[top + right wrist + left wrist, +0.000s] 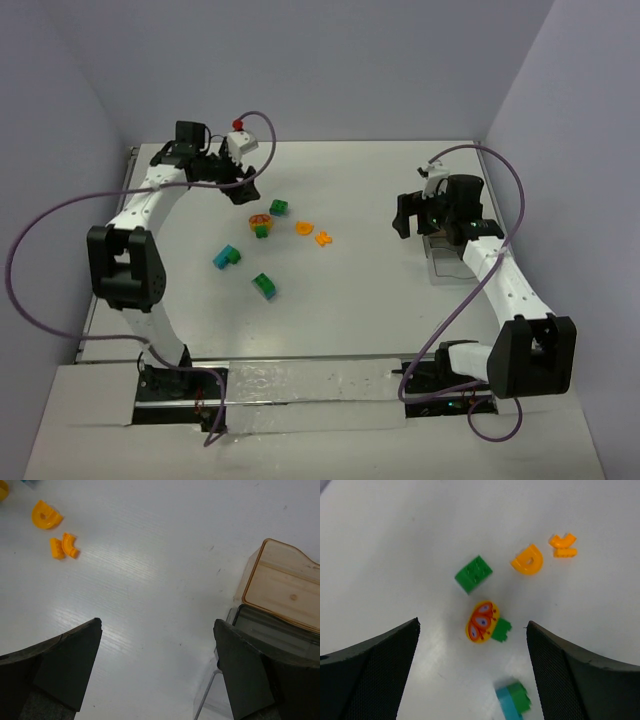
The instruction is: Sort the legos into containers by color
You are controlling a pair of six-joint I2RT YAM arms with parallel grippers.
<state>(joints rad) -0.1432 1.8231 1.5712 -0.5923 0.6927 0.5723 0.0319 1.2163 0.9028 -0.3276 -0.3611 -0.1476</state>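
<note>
A white counter (360, 300) stands enclosed; plain lilac-grey walls (350, 70) rise behind the counter and at both its sides; a shiny crinkled strip (300, 382) runs along the counter's near edge; soft light leaves a faint sheen on the counter.

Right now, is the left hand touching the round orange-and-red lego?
Apart. In the left wrist view the round orange-and-red lego lies between the fingers of the open left hand, bare table showing on both sides.
</note>
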